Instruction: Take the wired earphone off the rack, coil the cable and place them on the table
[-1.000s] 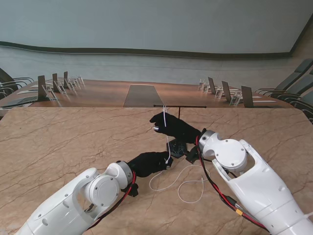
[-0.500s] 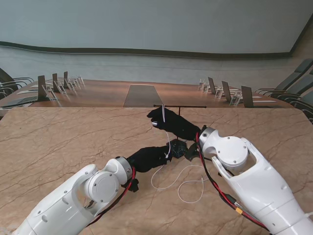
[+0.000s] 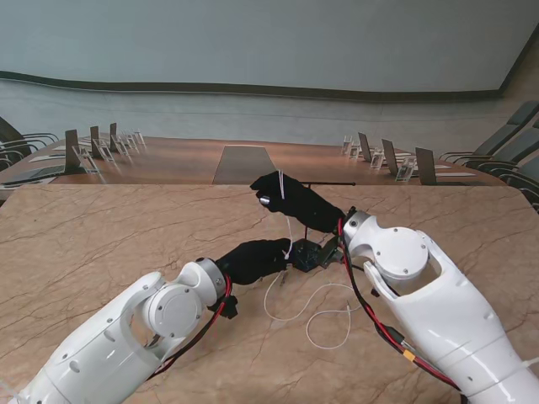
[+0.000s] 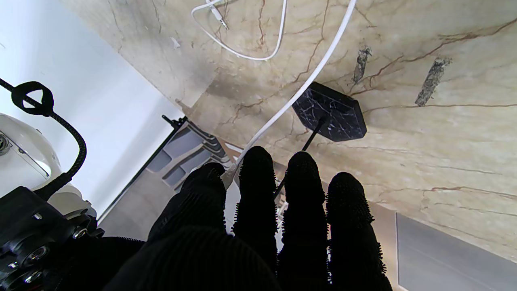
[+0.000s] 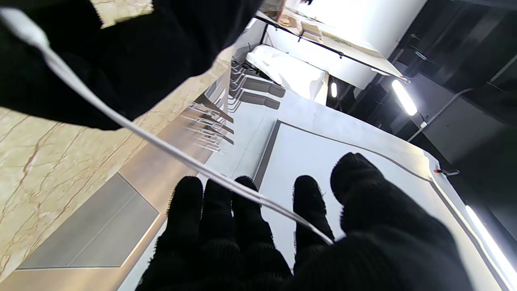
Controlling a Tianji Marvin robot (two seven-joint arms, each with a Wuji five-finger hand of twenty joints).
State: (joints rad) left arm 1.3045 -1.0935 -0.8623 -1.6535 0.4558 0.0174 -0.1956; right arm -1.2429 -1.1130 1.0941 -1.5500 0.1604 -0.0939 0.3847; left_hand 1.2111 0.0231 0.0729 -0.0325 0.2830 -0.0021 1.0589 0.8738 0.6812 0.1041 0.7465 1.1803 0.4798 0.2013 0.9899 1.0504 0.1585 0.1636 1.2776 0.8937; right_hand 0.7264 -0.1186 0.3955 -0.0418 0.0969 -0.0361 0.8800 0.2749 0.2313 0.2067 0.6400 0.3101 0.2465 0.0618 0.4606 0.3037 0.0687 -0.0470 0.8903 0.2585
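Both hands — left (image 3: 257, 257), right (image 3: 290, 200) — are at the white cable (image 3: 289, 234).

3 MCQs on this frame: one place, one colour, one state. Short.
1. Where does the cable's loose end lie?
A. on the table, nearer to me than the hands
B. on the far chairs
C. draped over the right forearm

2. The rack base's colour?
A. white
B. black marbled
C. red

3. The right hand is:
A. open
B. flat on the table
C. shut on the cable

A: the earphone cable loops on the table.
B: rack base.
A: right hand is raised, cable across its fingers; left hand is at it too.
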